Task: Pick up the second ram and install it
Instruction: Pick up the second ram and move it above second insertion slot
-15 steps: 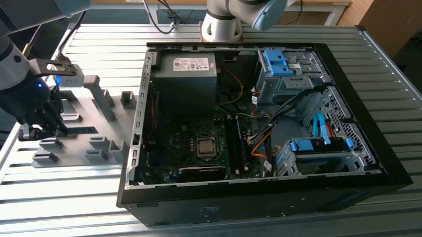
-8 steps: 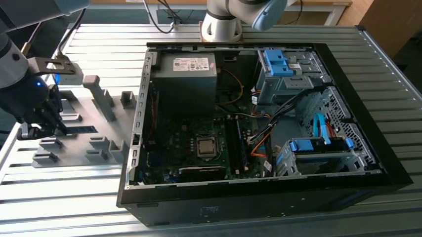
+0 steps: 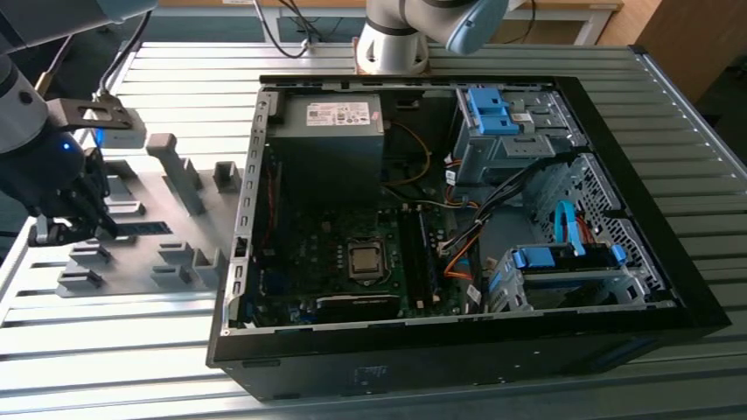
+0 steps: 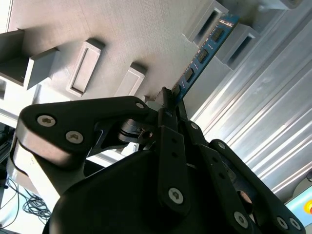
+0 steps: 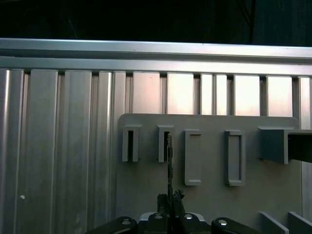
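Ram (image 4: 204, 53): held on edge above the grey fixture (image 5: 209, 204), clear of the slot blocks (image 4: 202, 23). The near end is pinched in the hand (image 4: 168, 100), which is closed narrow on the board's two faces. Fixture lies on the slatted desk (image 3: 653, 79) at the exterior view's left, just beside the open PC case (image 3: 467, 350). Judgement: the grip sits at one end only, so the board should be kept edge-on and untwisted, or the free end may flex.
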Available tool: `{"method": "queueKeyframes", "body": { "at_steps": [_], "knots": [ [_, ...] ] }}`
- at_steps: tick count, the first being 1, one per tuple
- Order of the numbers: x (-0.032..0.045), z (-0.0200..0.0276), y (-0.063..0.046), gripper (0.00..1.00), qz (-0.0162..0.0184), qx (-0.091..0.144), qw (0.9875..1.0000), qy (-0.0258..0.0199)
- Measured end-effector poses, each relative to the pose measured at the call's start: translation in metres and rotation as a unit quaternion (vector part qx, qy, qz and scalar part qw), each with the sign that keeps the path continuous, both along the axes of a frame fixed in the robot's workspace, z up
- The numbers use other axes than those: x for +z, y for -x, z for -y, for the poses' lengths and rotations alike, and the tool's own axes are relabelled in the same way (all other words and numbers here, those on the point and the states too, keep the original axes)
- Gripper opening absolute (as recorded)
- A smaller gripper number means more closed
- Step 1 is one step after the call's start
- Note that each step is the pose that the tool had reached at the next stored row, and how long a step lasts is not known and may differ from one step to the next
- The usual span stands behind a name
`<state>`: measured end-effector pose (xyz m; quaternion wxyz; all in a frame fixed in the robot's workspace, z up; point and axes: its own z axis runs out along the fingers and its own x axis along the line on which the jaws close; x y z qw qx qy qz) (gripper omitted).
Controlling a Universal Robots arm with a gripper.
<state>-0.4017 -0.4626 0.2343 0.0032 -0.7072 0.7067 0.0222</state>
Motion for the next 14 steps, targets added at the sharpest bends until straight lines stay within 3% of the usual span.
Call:
{"method": "queueKeyframes", "body": {
  "at_steps": [14],
  "knots": [
    [0.0043,0.0,0.0,0.14,0.0,0.0,1.0,0.0]
  ]
}}
